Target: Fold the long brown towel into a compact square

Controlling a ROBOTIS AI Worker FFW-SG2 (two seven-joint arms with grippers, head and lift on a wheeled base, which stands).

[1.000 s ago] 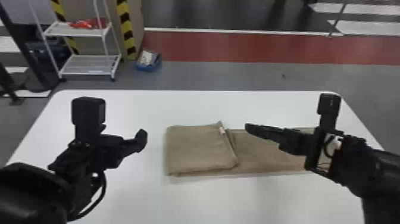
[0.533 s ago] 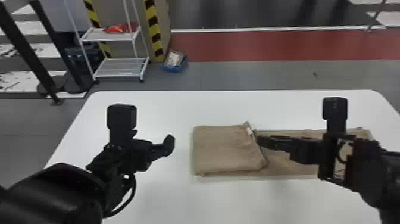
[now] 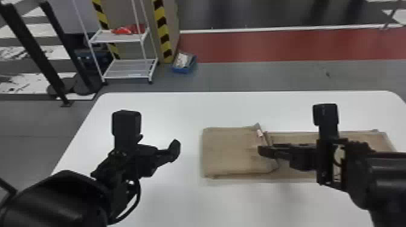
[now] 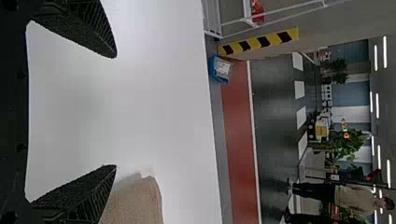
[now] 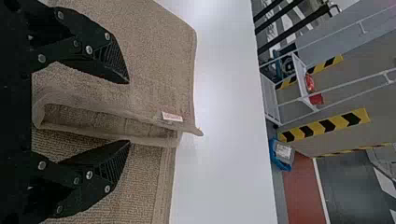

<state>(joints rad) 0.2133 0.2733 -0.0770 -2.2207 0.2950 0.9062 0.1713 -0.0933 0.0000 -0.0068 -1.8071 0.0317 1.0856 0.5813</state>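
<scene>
In my head view, the long brown cloth towel [image 3: 231,151] lies part-folded on the white table [image 3: 181,199], my black left gripper [image 3: 174,149] to its left, my black right gripper [image 3: 265,151] at its fold; left wrist view: fingers wide apart, empty; right wrist view: fingers wide, holding nothing, astride its folded edge.

From the head we look forward and down; our 2 sideways wrist views face across the table [image 3: 241,205], nearer. All 3 share the towel [image 3: 229,151], probably its folded end in the left.
</scene>
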